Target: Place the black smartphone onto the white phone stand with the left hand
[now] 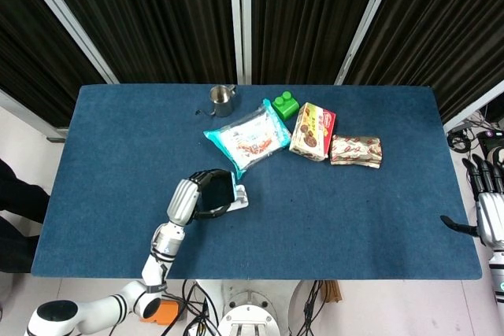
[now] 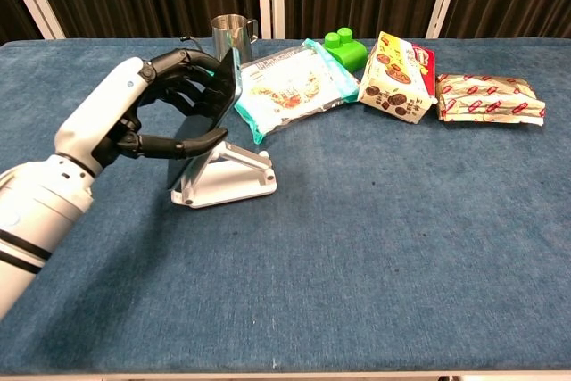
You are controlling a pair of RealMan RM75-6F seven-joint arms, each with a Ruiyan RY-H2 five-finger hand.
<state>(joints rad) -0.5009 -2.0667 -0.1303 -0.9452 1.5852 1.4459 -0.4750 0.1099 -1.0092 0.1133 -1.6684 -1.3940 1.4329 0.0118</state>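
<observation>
Black smartphone (image 2: 207, 111) pinched in my left robot hand (image 2: 165, 109), tilted right over the white phone stand (image 2: 225, 176) near the counter's (image 2: 375, 247) left side. Risk: if I release before its edge seats, it slides off the light stand.

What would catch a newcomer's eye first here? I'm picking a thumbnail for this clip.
First, the left hand near the table's front left, holding the black smartphone tilted against the white phone stand. Next, the colourful row at the back: a steel cup, a teal snack bag, a green block and a biscuit box.
</observation>
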